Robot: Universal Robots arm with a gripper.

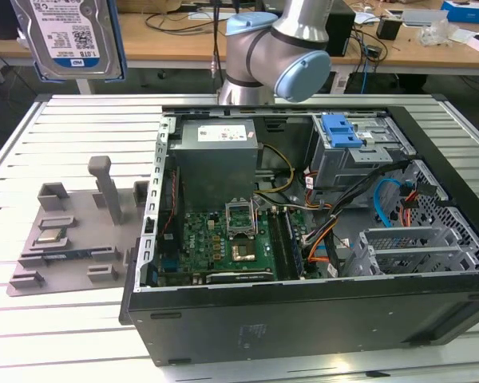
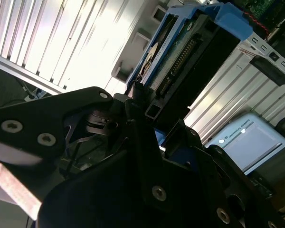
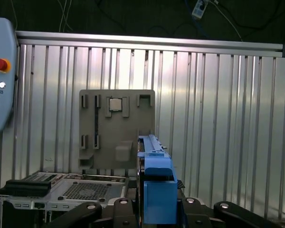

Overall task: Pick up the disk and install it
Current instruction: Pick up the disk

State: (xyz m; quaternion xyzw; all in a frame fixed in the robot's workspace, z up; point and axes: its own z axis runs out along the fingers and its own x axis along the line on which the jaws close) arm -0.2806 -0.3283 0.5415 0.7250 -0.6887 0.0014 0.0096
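Disk (image 1: 72, 36): where is it?

High in the air at the exterior view's far left, above the ribbed metal table (image 1: 64, 128) and well apart from the open computer case (image 1: 303, 319).

What has hold of it?

The gripper (image 3: 154, 208). In the first wrist view its black fingers (image 3: 192, 206) are clamped on the disk's blue frame, one on each side. The second wrist view shows the disk edge-on, with its row of connector pins facing the camera.

Any writing on it?

A white-and-blue label with barcodes and small print faces the exterior view. The grey box (image 1: 215, 159) inside the case also has a white sticker on top.

What else is there?

A grey holder plate (image 1: 72, 231) lies on the table left of the case. In the first wrist view a small square chip (image 3: 115, 104) sits in it. A blue latch (image 1: 339, 130) sits at the back inside the case, right of the middle.
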